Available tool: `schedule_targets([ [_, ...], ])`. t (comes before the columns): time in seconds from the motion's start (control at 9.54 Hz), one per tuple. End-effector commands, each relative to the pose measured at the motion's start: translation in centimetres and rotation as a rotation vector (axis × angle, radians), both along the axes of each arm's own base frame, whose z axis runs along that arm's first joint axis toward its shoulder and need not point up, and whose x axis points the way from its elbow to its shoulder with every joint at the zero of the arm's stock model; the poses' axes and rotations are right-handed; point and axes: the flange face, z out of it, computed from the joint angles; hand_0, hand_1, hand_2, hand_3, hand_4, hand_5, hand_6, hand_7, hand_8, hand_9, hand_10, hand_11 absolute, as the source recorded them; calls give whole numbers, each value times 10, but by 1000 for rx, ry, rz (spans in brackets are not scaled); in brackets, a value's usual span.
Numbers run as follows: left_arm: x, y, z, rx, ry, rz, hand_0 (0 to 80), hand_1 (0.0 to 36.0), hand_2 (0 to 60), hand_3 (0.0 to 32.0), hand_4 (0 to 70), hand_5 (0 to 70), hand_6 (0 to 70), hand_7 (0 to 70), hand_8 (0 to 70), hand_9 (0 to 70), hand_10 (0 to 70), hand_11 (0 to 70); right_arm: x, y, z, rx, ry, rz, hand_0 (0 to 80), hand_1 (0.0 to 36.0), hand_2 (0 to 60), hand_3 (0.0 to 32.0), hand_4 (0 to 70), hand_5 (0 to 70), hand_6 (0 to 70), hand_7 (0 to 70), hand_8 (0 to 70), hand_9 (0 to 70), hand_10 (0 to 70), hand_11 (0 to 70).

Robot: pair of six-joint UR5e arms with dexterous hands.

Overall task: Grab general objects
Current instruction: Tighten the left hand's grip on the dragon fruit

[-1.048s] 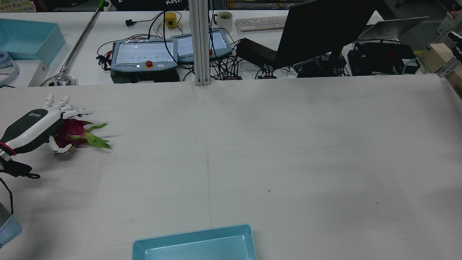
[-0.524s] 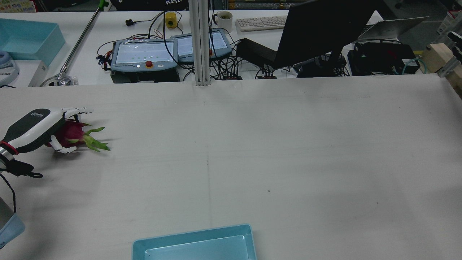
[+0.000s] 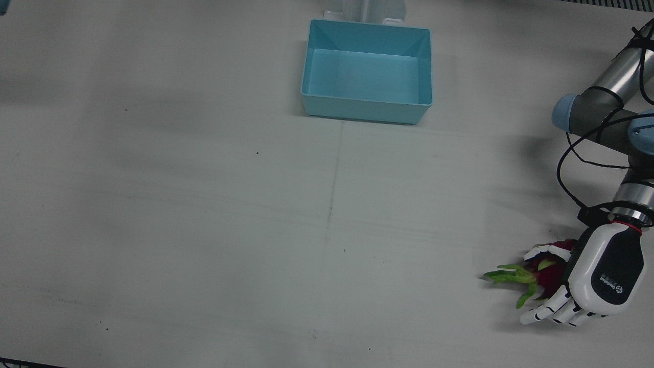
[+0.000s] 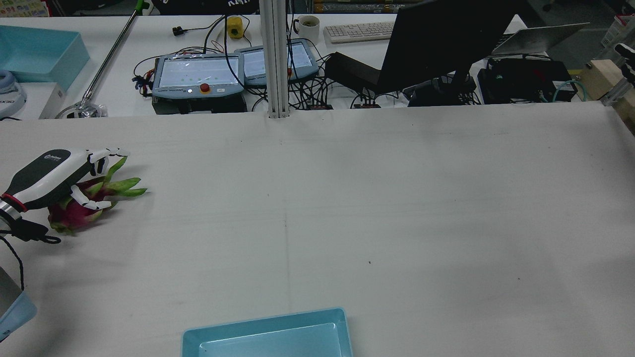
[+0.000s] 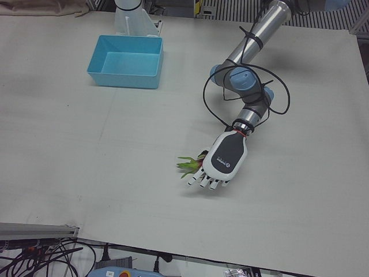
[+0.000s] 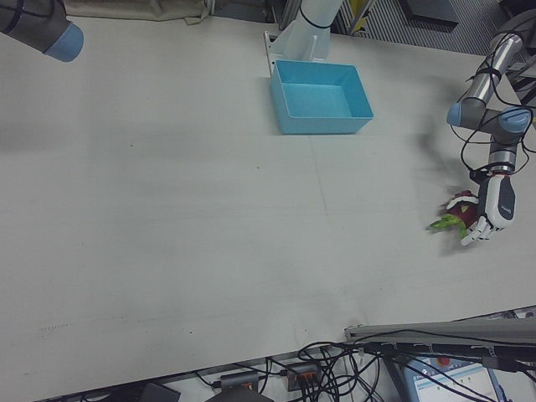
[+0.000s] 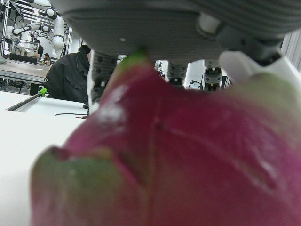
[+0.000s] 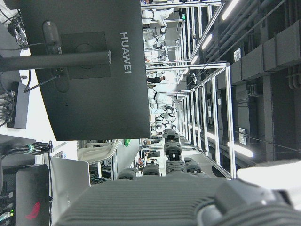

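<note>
A magenta dragon fruit (image 4: 69, 215) with green leaf tips lies at the table's left edge in the rear view. My left hand (image 4: 47, 173) sits over it, palm down. The thumb crosses the fruit's body and the curled fingers (image 4: 106, 153) touch its leaves. From the front, the fruit (image 3: 549, 273) sticks out from under the hand (image 3: 603, 278), leaves pointing towards the table's middle. It fills the left hand view (image 7: 188, 165), pressed close under the palm. The grey palm of my right hand (image 8: 155, 202) shows in its own view; its fingers show too.
A light blue bin (image 3: 368, 28) stands at the robot's edge of the table, mid-width, with nothing in it. Beyond the far edge are teach pendants (image 4: 198, 74), cables and a black monitor (image 4: 436, 39). The right arm's elbow (image 6: 50, 33) hangs over the robot's edge of the table.
The left hand's fingers went from spread to curled down on the fruit. The fruit has turned: its body has slid towards the wrist and its leaves now point up past the fingers.
</note>
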Motion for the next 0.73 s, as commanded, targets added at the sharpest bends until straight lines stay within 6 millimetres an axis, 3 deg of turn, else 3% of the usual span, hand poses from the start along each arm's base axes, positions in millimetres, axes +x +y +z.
schedule_targets([
  [0.0, 1, -1, -1, 2, 3, 1, 546, 163, 296, 312, 56, 260, 418, 682, 526, 574, 700, 700, 0, 0, 0, 0, 0, 0, 0, 0, 0, 0, 0, 0, 0, 0, 0, 0, 0, 0],
  [0.21, 1, -1, -1, 2, 3, 2, 545, 135, 264, 306, 72, 278, 516, 700, 654, 700, 700, 700, 0, 0, 0, 0, 0, 0, 0, 0, 0, 0, 0, 0, 0, 0, 0, 0, 0, 0],
  [0.31, 2, -2, -3, 4, 5, 2, 548, 125, 257, 284, 92, 279, 572, 700, 700, 700, 700, 700, -1, 0, 0, 0, 0, -1, 0, 0, 0, 0, 0, 0, 0, 0, 0, 0, 0, 0],
  [0.52, 3, -3, -3, 2, 3, 2, 544, 105, 250, 182, 140, 281, 683, 700, 700, 700, 700, 700, 0, 0, 0, 0, 0, 0, 0, 0, 0, 0, 0, 0, 0, 0, 0, 0, 0, 0],
  [0.63, 2, -4, -4, 1, 6, 1, 535, 95, 247, 132, 152, 273, 700, 700, 700, 700, 700, 700, 0, 0, 0, 0, 0, 0, 0, 0, 0, 0, 0, 0, 0, 0, 0, 0, 0, 0],
])
